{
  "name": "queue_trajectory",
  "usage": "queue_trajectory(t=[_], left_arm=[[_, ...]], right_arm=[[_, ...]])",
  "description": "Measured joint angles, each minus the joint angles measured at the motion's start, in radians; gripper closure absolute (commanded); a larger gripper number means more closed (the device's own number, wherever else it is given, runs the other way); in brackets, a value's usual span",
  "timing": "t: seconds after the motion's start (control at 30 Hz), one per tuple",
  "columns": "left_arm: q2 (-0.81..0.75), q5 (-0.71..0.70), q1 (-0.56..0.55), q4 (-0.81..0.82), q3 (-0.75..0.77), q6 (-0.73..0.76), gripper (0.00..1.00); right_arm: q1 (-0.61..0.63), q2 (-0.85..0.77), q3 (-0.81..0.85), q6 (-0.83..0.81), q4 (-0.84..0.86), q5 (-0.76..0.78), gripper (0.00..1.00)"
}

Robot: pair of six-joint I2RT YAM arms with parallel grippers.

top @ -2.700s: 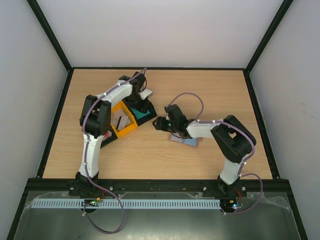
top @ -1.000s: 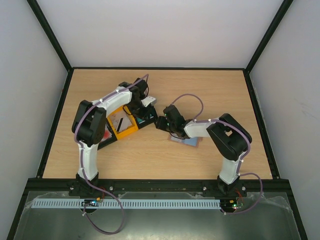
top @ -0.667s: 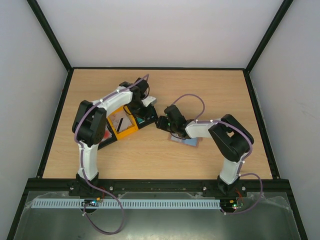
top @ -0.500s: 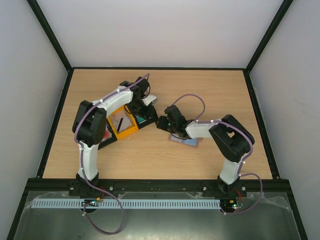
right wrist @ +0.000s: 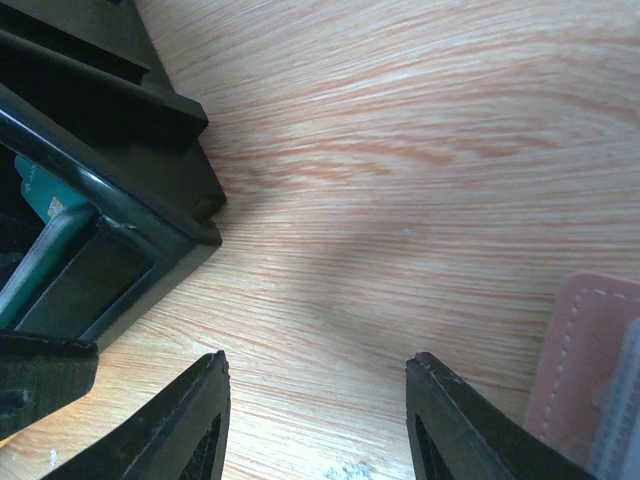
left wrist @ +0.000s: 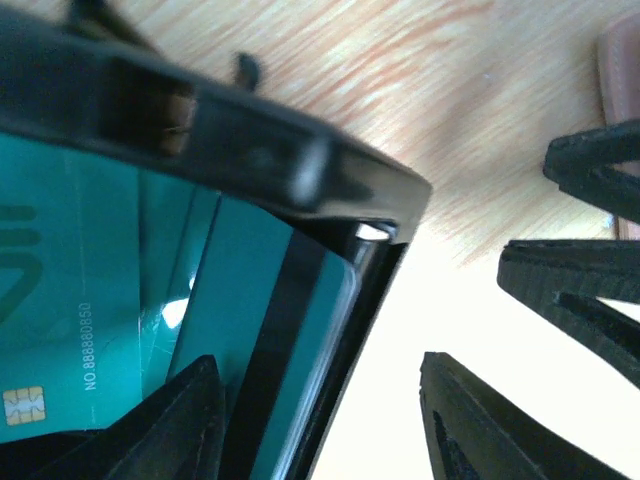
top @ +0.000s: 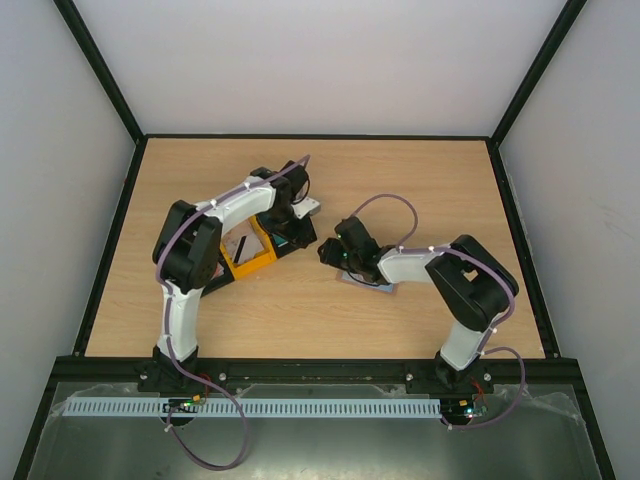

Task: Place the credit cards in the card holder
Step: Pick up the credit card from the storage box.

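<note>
The left hand (left wrist: pixel 318 400) is held apart astride a corner of the black tray (left wrist: pixel 300 160), left of the tabletop's middle, seemingly to reach the teal credit cards (left wrist: pixel 100 300) leaned inside. The right hand (right wrist: pixel 318 400), apart and empty, is poised beside the card holder (right wrist: pixel 590 370), which is laid flat mid-tabletop with its long axis running roughly from left edge to right edge.

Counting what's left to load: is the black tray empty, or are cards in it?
Not empty: teal cards lie inside the black tray, seen in the left wrist view.
</note>
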Motion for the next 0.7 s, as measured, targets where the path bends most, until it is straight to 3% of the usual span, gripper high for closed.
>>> queue_trajectory(t=[0.7], left_arm=[[-0.005,-0.014,-0.005,-0.017,0.001,0.017,0.83]], right_arm=[[-0.007,-0.024,-0.026,0.002,-0.004,0.017,0.52]])
